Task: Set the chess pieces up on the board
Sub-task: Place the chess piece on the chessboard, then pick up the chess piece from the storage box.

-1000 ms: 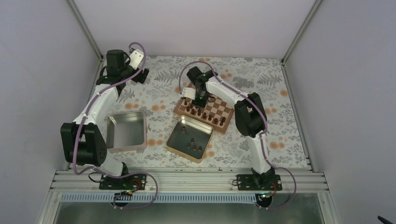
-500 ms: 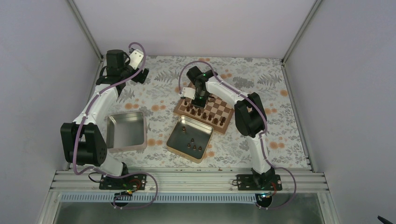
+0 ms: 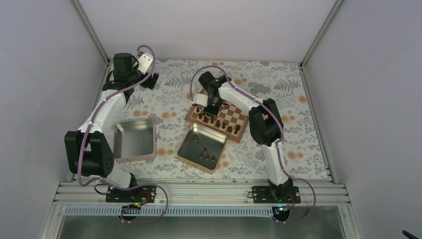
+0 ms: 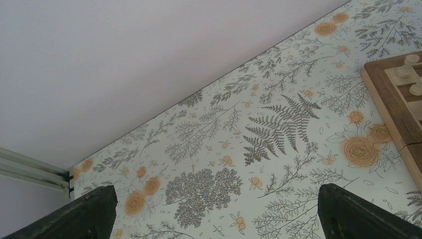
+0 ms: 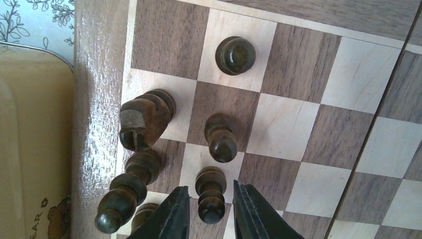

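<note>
The board (image 3: 235, 116) lies mid-table with dark chess pieces (image 3: 211, 119) along its near-left side. My right gripper (image 3: 214, 106) hangs over its left end. In the right wrist view the gripper (image 5: 210, 189) stands open astride a dark pawn (image 5: 212, 209) on a light square, with a small gap on each side. Two more pawns (image 5: 221, 139), a knight (image 5: 142, 119) and a bishop (image 5: 122, 194) stand close by. More dark pieces (image 3: 205, 155) lie in a tin (image 3: 185, 147). My left gripper (image 3: 148, 79) is open and empty at the far left, also in its wrist view (image 4: 214, 219).
An empty square metal tin (image 3: 119, 142) sits at the near left. The tin with the pieces touches the board's near edge; it shows at the left of the right wrist view (image 5: 30, 149). Pale tan pieces (image 4: 409, 64) stand on the board's corner (image 4: 393, 109).
The right gripper has opened slightly over the board's left end. The left arm has not moved.
</note>
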Robot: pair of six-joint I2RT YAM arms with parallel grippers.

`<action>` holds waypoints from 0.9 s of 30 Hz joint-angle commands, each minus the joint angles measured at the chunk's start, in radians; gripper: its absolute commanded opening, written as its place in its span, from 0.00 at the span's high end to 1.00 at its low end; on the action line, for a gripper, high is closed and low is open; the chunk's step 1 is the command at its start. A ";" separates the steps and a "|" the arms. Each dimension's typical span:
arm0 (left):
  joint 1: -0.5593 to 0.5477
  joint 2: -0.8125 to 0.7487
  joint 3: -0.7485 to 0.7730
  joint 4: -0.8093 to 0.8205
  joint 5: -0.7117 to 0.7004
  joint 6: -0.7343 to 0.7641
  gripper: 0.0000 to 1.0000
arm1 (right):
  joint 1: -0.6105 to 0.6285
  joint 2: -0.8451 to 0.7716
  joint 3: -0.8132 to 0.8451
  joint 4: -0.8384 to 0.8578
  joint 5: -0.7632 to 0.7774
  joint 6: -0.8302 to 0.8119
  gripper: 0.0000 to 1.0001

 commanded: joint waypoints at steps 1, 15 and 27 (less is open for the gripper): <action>0.005 -0.016 -0.009 0.029 0.006 0.006 0.00 | 0.008 -0.017 0.026 0.012 -0.012 0.000 0.74; 0.005 -0.021 0.004 0.020 0.007 0.005 0.00 | 0.006 -0.171 0.067 -0.018 0.016 0.028 0.71; 0.004 -0.003 0.018 0.017 0.012 0.000 0.00 | 0.258 -0.314 -0.189 -0.094 -0.031 0.074 0.64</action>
